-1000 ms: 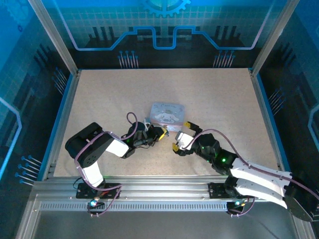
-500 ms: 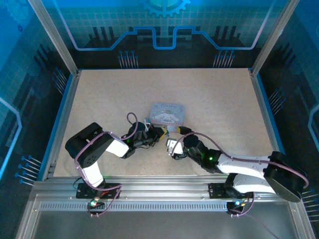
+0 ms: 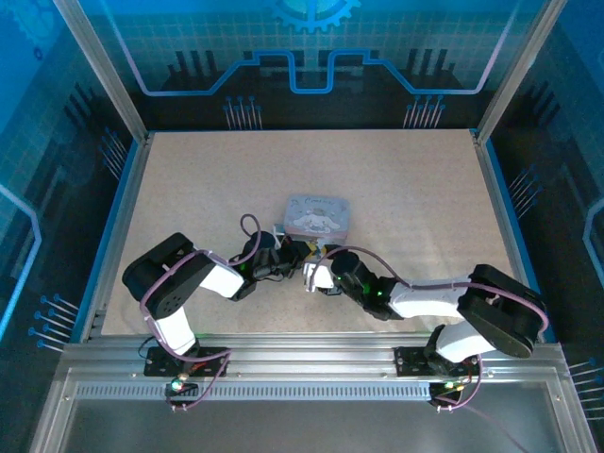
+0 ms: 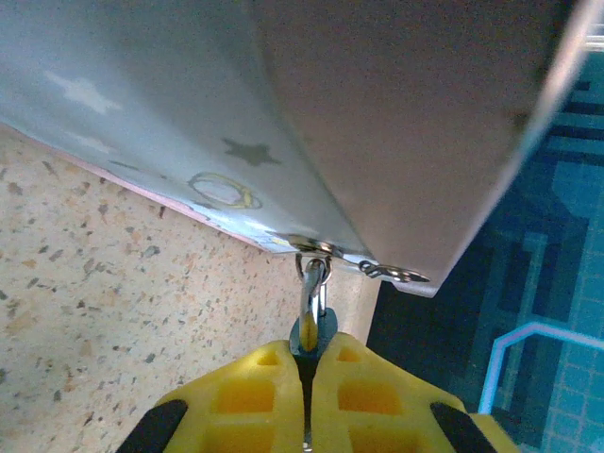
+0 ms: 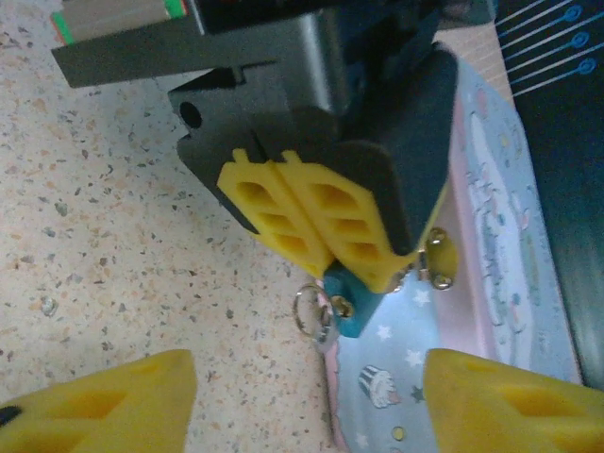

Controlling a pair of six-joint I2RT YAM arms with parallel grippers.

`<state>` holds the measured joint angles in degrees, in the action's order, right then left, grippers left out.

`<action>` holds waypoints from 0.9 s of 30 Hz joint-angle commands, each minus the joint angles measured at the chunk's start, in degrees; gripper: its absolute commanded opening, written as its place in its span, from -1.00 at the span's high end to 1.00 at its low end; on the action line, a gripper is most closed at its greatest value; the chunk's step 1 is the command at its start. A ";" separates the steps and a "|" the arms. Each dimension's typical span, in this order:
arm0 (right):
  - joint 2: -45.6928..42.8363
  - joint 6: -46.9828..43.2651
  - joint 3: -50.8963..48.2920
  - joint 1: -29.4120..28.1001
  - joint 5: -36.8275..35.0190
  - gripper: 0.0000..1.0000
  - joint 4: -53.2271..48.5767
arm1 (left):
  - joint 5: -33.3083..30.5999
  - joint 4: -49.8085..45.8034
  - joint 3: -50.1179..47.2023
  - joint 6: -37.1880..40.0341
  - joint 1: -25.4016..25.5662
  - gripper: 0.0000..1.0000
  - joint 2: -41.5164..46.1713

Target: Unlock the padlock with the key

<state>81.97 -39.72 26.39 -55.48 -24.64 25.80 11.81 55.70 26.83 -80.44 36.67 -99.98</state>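
We are pinching the padlock [image 5: 353, 308] at the tin's [image 5: 491, 245] clasp, our left hand [image 4: 308, 363] pressed together on it. Our right hand [image 5: 311, 396] is hovering spread near the key [image 5: 312, 315]. Grasping the key and unlocking are remaining, we are judging.

We see a flat table [image 3: 406, 189] with a sandy, speckled top. Shiny metal posts [image 3: 102, 66] stand at its far corners, and a grey metal rail [image 3: 302, 354] runs along the near edge. Blue walls [image 3: 396, 47] with bright line patterns stand around it, glowing with blue light.
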 commanded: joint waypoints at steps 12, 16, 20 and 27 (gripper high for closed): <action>3.44 1.10 2.81 0.83 -0.03 0.39 3.63 | -0.17 2.39 -0.73 -0.81 0.41 1.00 2.08; 4.02 0.97 2.91 1.09 -0.57 0.47 3.86 | -0.15 2.49 -0.78 -0.90 0.42 1.00 1.99; 4.98 0.74 3.55 1.09 -1.15 0.57 3.88 | -0.04 2.72 -0.79 -1.06 0.40 1.00 1.81; 6.31 0.87 4.01 1.44 -3.05 0.69 5.92 | -0.03 2.74 -0.72 -1.12 0.42 1.00 1.74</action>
<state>87.59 -39.09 29.12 -54.92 -26.24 29.19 11.79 55.70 26.52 -81.12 36.67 -99.68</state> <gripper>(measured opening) 0.164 0.082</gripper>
